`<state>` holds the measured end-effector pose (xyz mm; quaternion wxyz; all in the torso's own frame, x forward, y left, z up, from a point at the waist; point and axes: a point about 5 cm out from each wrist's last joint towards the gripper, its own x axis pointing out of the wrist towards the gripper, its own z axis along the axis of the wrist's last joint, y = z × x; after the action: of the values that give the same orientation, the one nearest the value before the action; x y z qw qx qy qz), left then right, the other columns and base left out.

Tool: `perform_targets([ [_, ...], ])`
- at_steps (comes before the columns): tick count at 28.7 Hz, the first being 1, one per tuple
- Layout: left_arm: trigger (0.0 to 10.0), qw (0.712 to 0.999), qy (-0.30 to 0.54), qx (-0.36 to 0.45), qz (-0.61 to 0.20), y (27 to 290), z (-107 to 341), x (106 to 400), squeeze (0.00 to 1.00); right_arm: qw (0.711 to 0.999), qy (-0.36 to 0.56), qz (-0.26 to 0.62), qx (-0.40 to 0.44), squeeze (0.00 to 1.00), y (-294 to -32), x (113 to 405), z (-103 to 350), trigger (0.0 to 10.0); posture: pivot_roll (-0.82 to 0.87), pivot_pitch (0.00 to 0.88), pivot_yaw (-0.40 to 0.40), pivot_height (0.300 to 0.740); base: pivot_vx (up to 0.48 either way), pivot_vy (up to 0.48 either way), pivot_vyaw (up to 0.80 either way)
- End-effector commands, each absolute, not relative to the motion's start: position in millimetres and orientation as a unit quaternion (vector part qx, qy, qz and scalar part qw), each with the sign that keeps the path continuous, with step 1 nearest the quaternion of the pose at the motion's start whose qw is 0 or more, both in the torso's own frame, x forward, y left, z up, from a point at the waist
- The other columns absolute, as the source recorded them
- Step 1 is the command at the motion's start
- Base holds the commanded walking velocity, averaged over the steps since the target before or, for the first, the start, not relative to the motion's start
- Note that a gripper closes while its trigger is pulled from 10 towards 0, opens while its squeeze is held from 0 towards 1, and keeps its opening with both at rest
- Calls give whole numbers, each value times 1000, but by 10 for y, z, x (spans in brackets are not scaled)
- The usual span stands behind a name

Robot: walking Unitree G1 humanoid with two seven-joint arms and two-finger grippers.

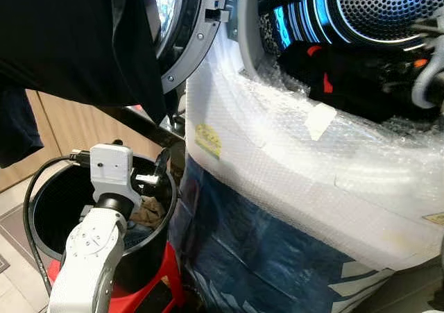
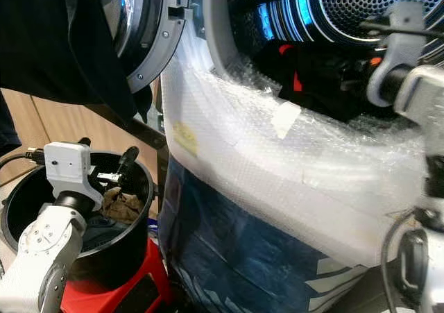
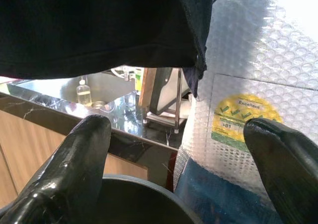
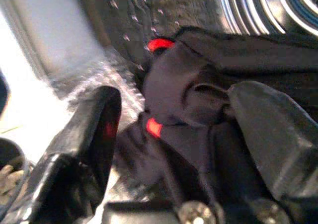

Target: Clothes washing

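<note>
Bubble-wrapped washer front fills your view. Nearest, your left gripper hangs spread and empty over the black basket's rim, tan laundry inside. Beyond, your right gripper, fingers apart, meets the dark garment at the drum's mouth—loading looks half done.

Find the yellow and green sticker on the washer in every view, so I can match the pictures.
Left eye view: yellow-green sticker left of centre, on the wrapped front's left edge.
Right eye view: sticker again left of centre, at the same edge.
Left wrist view: sticker at centre-right, large, reading "Excellent".
Right wrist view: faces the dark garment at the drum mouth instead.
Shared landmark: the bubble wrap over the washer front.
</note>
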<state>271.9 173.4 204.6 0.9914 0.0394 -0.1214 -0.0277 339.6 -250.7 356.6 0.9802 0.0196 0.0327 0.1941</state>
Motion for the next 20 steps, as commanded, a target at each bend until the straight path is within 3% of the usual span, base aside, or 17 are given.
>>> perform_targets([
  [1,10000,991,-124,32,-42,1680,2061,2734,0,977,15,211,25,0,-2524,3295,3632,10000,155,0,-132,740,0,0,0],
  [6,10000,991,-124,32,-44,1678,2060,2737,0,963,17,259,65,0,-2378,3180,3579,10000,155,0,-131,740,0,0,0],
  [7,10000,991,-124,32,-45,1677,2064,2737,0,955,37,290,56,0,-2219,3145,3475,10000,157,0,-131,740,0,0,0],
  [10,10000,991,-125,31,-45,1676,2066,2738,0,949,62,305,48,0,-2091,3176,3325,10000,157,0,-131,740,0,0,0],
  [20,10000,991,-127,31,-42,1682,2080,2734,0,950,108,288,55,0,-1999,3353,3154,10000,175,0,-139,740,0,0,0],
])
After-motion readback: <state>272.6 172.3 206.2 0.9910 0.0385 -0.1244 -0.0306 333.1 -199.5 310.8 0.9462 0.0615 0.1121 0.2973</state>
